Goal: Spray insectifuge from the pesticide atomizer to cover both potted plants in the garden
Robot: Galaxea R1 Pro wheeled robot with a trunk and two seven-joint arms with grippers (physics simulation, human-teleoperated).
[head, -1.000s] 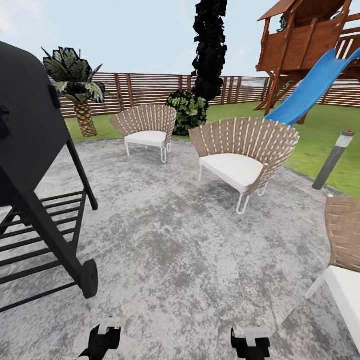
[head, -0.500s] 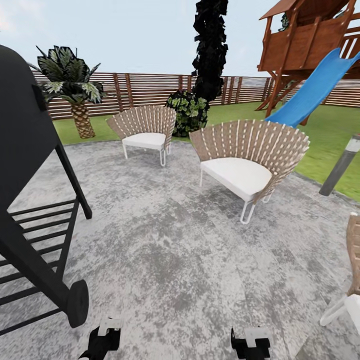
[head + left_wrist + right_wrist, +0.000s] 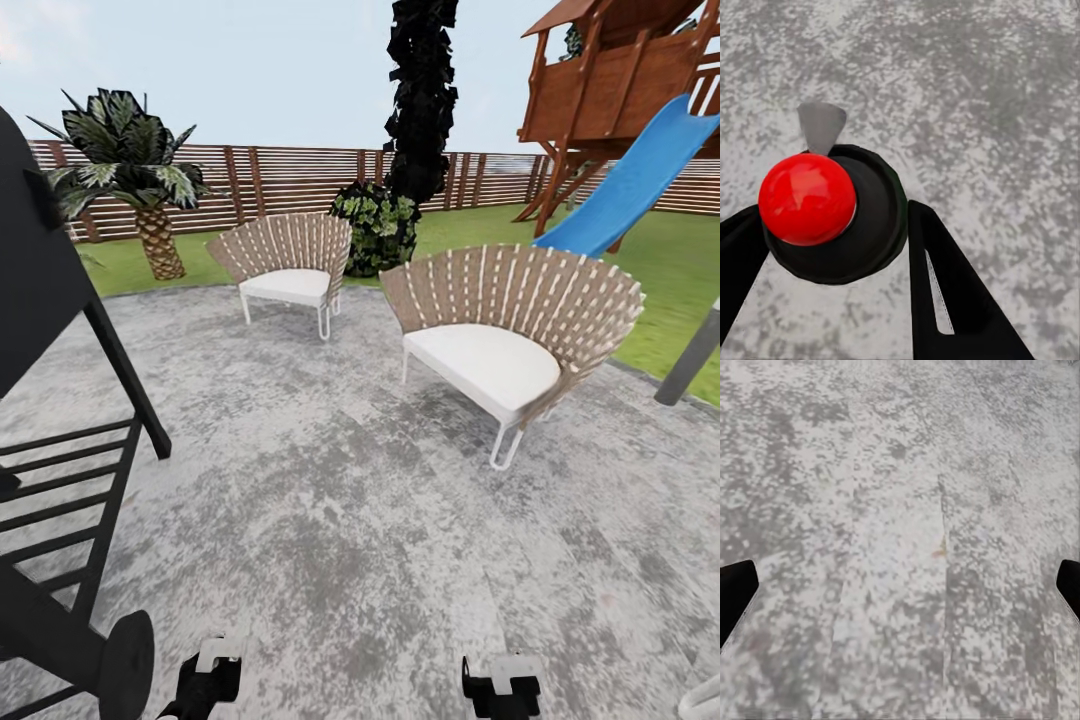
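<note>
The two potted plants are out of view. I stand on the garden's round grey stone patio (image 3: 350,520), with lawn (image 3: 660,270) and the slatted fence (image 3: 300,175) beyond. My left gripper (image 3: 205,680) and right gripper (image 3: 500,685) hang low over the stone. In the left wrist view the left gripper (image 3: 832,225) is closed on the pesticide atomizer, its black fingers (image 3: 945,285) gripping a black round part with a red dome (image 3: 806,199). The right gripper (image 3: 900,585) is open over bare patio.
A black grill (image 3: 40,300) stands close on the left. Two wicker chairs (image 3: 290,260) (image 3: 510,320) sit ahead, a dark bush (image 3: 378,225) behind them. A palm (image 3: 130,170) is at the back left, a playset with blue slide (image 3: 630,180) and grey bollard lamp (image 3: 690,360) on the right.
The view has shifted as I move: grill slides left and down, the chairs come nearer, the bollard drifts to the right edge. The right-hand chair has almost left the picture. Both grippers keep their pose.
</note>
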